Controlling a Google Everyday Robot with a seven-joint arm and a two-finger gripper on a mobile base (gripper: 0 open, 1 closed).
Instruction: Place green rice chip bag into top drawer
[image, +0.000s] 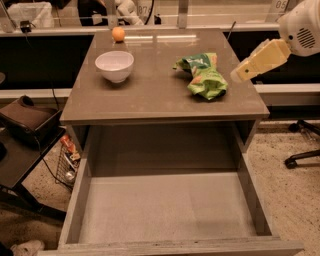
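Crumpled bright-green foil rice chip bag (204, 77) lying on grey-brown tabletop (150, 95), ungrasped | wide grey wood-grain top drawer (165, 210) open, nothing inside | pale-yellow gripper (239, 74) just right of bag, holding nothing, opening cannot be told | grasp and transfer outstanding

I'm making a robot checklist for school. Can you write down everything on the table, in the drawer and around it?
Surface: grey table top, with three things on it.
Job's things: green rice chip bag lies crumpled on the right side of the table top, not yet in the top drawer, which is pulled open with nothing inside.
Clutter: white bowl on the left; small orange ball at the back edge.
Grippers: gripper is in the air just right of the bag, not touching it.
Cables: black cable on the left, beside the table.
Surroundings: office chair base on the floor to the right; dark bag on a low stand to the left.
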